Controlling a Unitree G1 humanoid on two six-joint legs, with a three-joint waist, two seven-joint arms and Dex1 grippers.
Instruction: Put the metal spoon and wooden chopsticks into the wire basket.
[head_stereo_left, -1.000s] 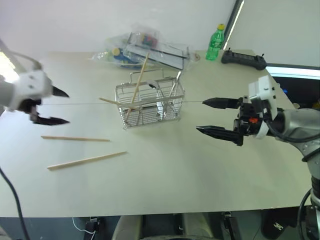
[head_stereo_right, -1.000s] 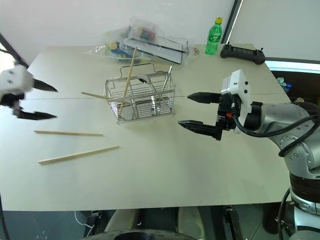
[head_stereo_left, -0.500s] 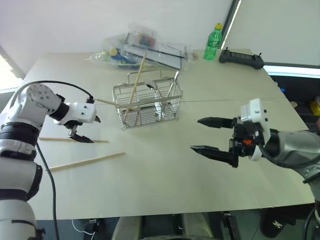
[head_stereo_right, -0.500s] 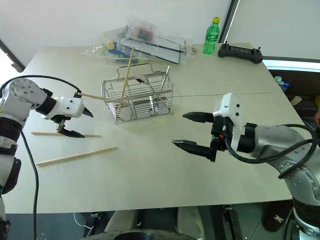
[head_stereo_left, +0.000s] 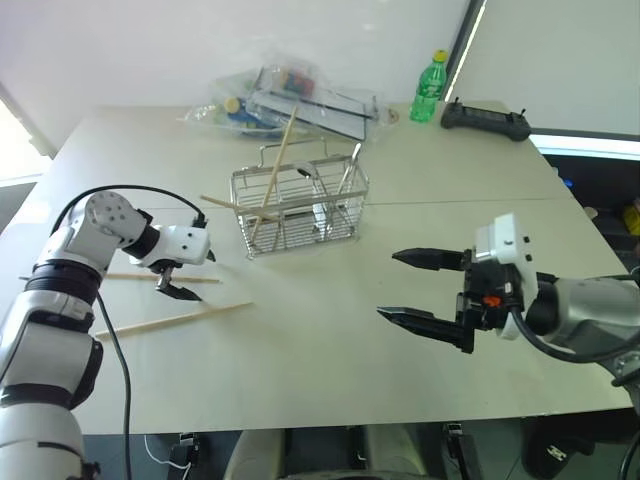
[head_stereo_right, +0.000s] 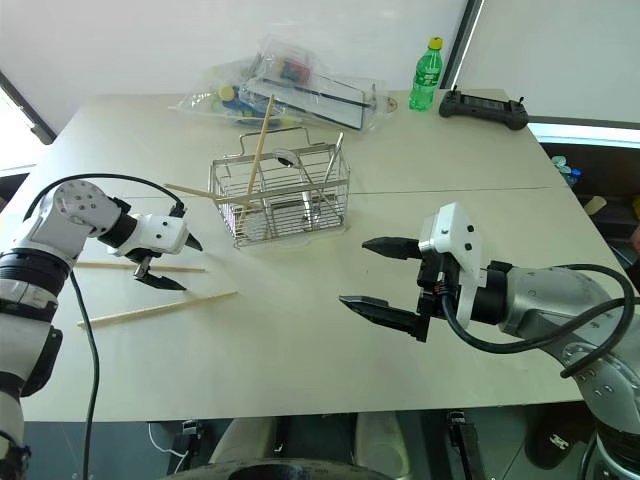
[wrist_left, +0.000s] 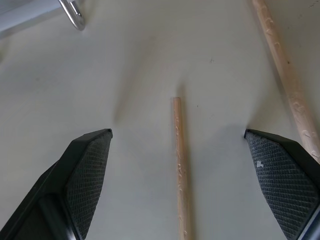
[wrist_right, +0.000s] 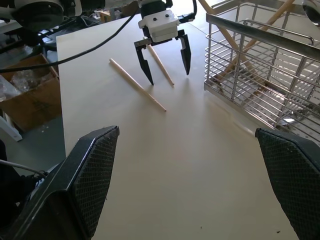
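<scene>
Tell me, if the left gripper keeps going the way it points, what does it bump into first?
Probably the wooden chopstick lying on the table: it sits between the open fingers of the left gripper, which point down at it.

Two chopsticks (head_stereo_right: 157, 308) beside basket (head_stereo_right: 281, 200)

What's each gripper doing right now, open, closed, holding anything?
Left gripper: open, empty, fingers straddling the end of a wooden chopstick lying on the table.
Right gripper: open, empty, above the table, apart from the wire basket.
</scene>
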